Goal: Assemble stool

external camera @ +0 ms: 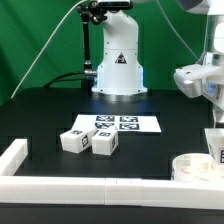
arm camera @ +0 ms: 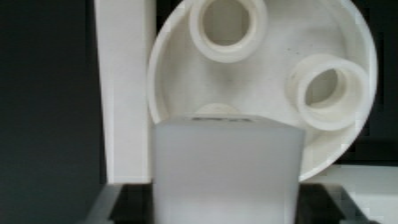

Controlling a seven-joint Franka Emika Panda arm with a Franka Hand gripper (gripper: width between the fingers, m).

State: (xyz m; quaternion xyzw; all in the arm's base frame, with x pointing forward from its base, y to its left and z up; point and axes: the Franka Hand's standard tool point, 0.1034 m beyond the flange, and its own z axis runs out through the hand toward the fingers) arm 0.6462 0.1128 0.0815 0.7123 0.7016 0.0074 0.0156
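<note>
Although the wrist view is blurred at close range, I see the gripper clamped on a stool leg, with its dark fingers set against either side of the white block. The round seat lies flat just beyond the held leg, socket side up. Two ring sockets show on it, and the one nearer the leg sits off to one side of it, not in line. In the exterior view the held leg hangs just above the seat, toward the seat's side on the exterior view's right. I cannot tell whether they touch.

The white border rail runs close along the seat's near rim, so there is little room on that side. To the exterior view's left of the seat the black table is open up to two loose legs, which lie side by side, well apart from the seat. The marker board lies farther from the seat than those legs, in front of the arm's base.

Black-and-white square marker tags show on the loose legs and the board, too small for me to read.
</note>
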